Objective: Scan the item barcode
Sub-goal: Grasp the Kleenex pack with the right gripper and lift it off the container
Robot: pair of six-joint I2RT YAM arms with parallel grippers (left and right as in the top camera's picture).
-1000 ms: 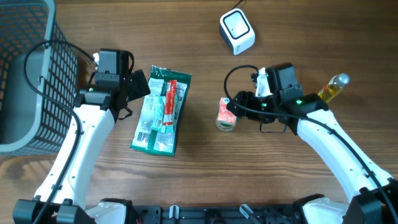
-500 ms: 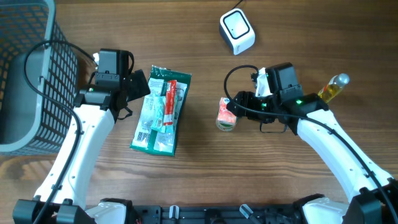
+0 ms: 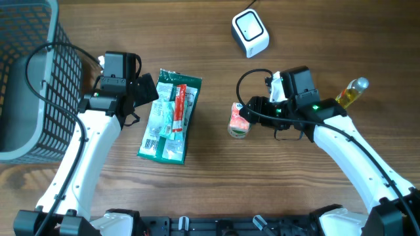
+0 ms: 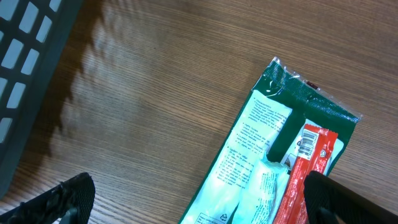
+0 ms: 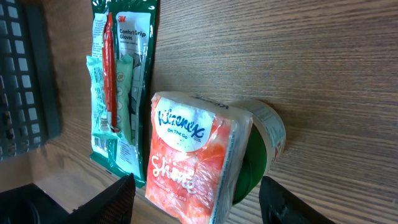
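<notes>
The counter [image 3: 216, 190] is brown wood with a fine grain running across it, evenly lit, and it fills every view. At its far left corner stands a dark slotted plastic basket [image 3: 26, 46], which casts a barred shadow on the wood in the left wrist view. Near the far edge sits a small white cube-shaped scanner [image 3: 250, 33] with a grey square window on top. By the right arm lies a small clear bottle of yellow liquid [image 3: 352, 92]. A flat green plastic package with white printed panels and a red strip [image 3: 169, 118] lies lengthwise left of centre.

The task's thing, an orange-and-white Kleenex tissue pack [image 5: 196, 155], rests on a round container near the middle, to the right of the green package and apart from it. Its glossy wrapper carries a white oval with blue "Kleenex On The Go" lettering. Behind it shows a green part with a white rim. No barcode shows on the faces in view.

The left claw [image 4: 198, 198] is spread wide by the far end of the green package. The right claw [image 5: 198, 200] straddles the tissue pack with its fingers part-way apart. I cannot tell whether they pinch it.
</notes>
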